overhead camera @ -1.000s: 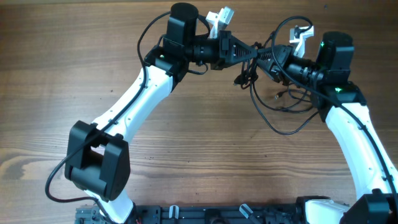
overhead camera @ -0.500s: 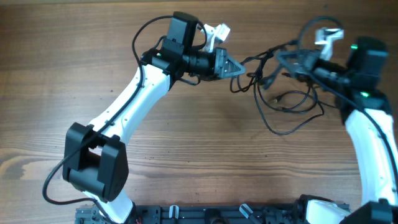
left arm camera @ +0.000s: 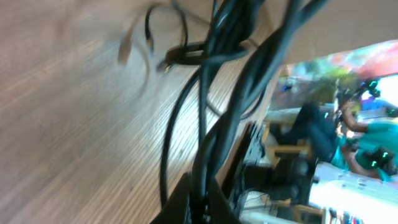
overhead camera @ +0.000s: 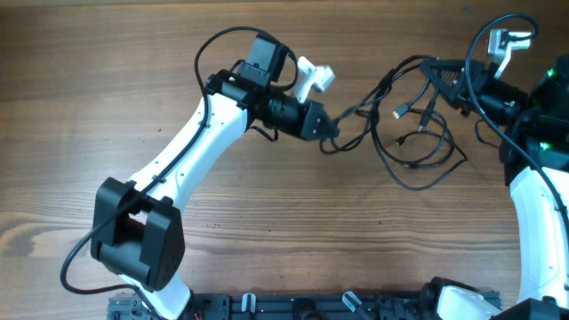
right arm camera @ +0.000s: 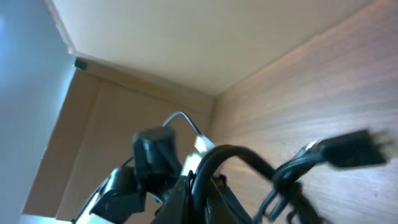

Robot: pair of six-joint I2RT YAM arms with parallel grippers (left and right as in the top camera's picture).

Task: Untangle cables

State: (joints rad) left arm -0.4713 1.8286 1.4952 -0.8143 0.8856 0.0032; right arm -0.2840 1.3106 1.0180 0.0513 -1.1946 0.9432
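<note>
Hanging between the two arms, the cables (overhead camera: 382, 91) sit over the far right part of the wooden table (overhead camera: 107, 71) — one bundle runs from the left end effector (overhead camera: 331, 133) up to the right end effector (overhead camera: 437, 69), with loose loops spread out beside it. Both end effectors are apart, each pinching black cord — the wrist views show that up close.

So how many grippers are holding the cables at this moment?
2. The left gripper is shut on the cables at the tangle's left end. The right gripper is shut on them at the upper right. None is hidden.
</note>
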